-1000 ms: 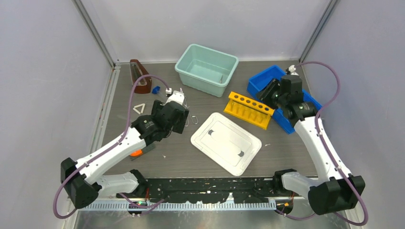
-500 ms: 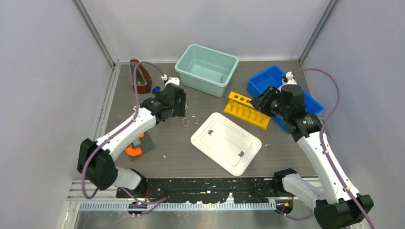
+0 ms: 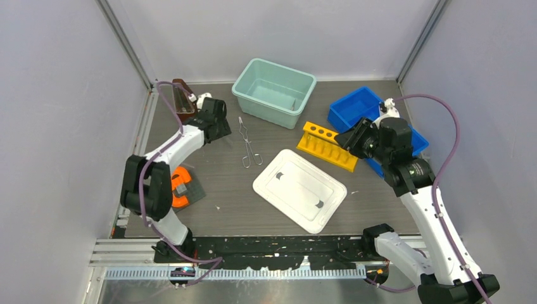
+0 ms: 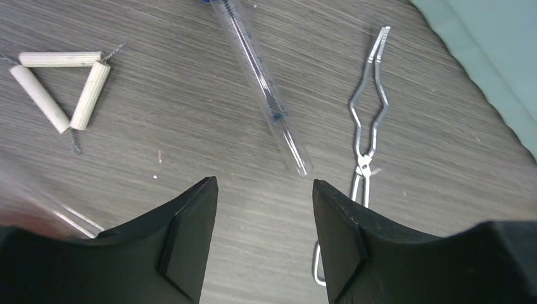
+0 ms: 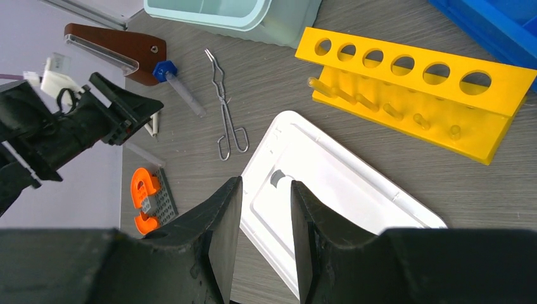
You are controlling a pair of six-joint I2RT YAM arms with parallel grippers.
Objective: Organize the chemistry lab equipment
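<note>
Silver wire tongs (image 3: 247, 143) lie on the table between my arms; they also show in the left wrist view (image 4: 370, 120) and the right wrist view (image 5: 225, 111). A clear glass tube (image 4: 263, 85) with a blue cap (image 5: 164, 68) lies left of them. A small white triangle (image 4: 60, 88) lies further left. Thin clear rods (image 4: 76, 218) lie by my left finger. My left gripper (image 3: 215, 126) is open and empty above the table, just short of the tube's tip (image 4: 263, 183). My right gripper (image 3: 350, 136) is open and empty, over the yellow rack.
A teal bin (image 3: 274, 90) stands at the back centre, a blue bin (image 3: 364, 104) at the back right. A yellow tube rack (image 3: 329, 145) lies beside it. A white lid (image 3: 299, 189) lies in the middle. A brown holder (image 3: 182, 96) and an orange piece (image 3: 180, 190) are at the left.
My left gripper has swung toward the back, uncovering the tongs. My right gripper has drawn back from the blue bin toward the yellow rack.
</note>
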